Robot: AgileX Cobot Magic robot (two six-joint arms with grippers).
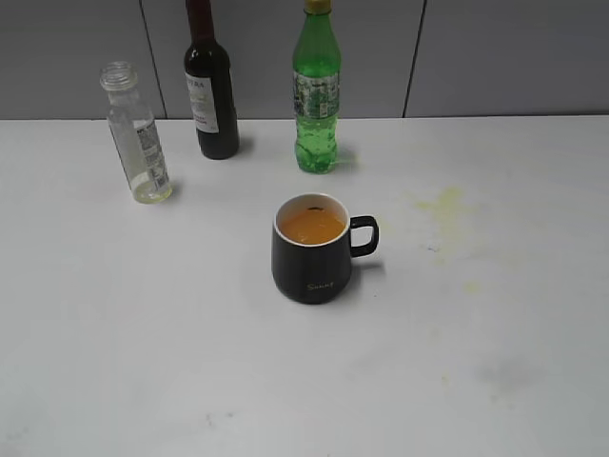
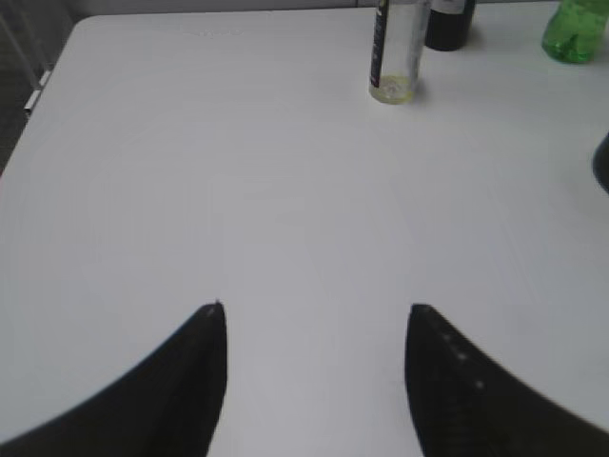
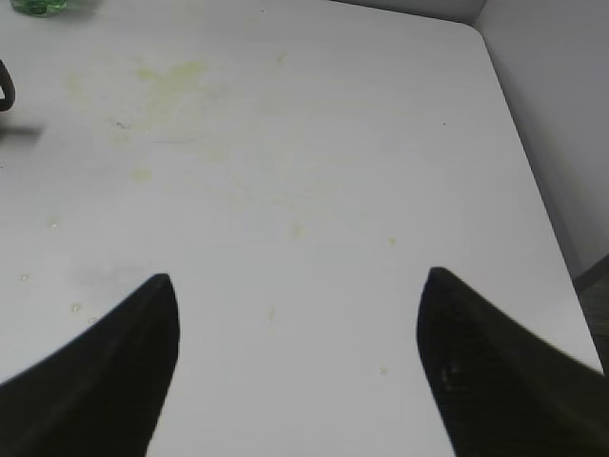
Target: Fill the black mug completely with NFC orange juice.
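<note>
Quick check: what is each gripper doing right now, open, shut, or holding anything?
Left gripper: open, holding nothing, over the bare white table.
Right gripper: open, holding nothing, over the stained part of the table.

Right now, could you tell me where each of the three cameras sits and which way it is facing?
Exterior view: raised in front of the table, slanting down at the black mug of orange juice, with the clear bottle, wine bottle and green bottle behind; no arm shows.
Left wrist view: low over the table's left side, facing the bottles; the open left gripper frames it.
Right wrist view: over the table's right side, facing yellowish stains; the open right gripper shows.
Shared: the clear bottle appears in both exterior and left wrist views.
</note>
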